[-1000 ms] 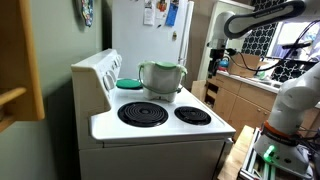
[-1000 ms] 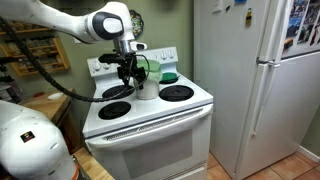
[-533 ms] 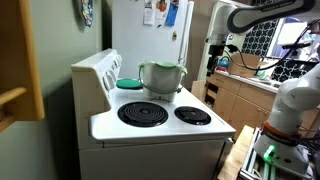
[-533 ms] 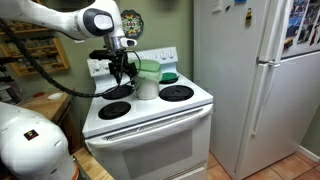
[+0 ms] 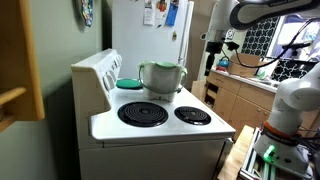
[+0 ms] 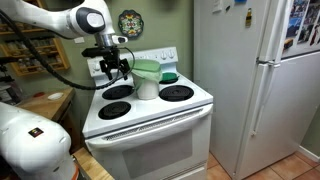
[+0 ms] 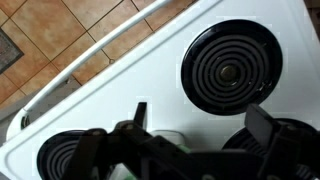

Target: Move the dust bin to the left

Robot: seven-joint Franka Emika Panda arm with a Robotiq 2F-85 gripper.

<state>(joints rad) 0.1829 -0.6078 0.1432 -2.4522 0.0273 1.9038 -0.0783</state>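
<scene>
1. The dust bin [image 6: 148,82] stands upright on the white stove [image 6: 150,113], in the middle of the cooktop, between the burners.
2. Its body is pale grey-white plastic and narrows toward the base. A light green rim caps the top, and that reads clearly in both exterior views [image 5: 162,78].
3. In an exterior view the flat teal dish [image 6: 170,76] lies just right of the bin on a far burner. I can't tell whether the two touch.
4. My gripper [image 6: 113,68] hangs left of the bin, above the near left burner and clear of the bin's side.
5. In the wrist view the gripper [image 7: 198,108] has its two dark fingers [image 7: 262,122] spread wide, with nothing clamped between them.
6. Under the fingers in that view I see white cooktop and a black coil burner [image 7: 228,72]. A small pale shape sits low between the fingers, too blurred for me to name.
7. The white refrigerator [image 6: 250,80] stands right of the stove.
</scene>
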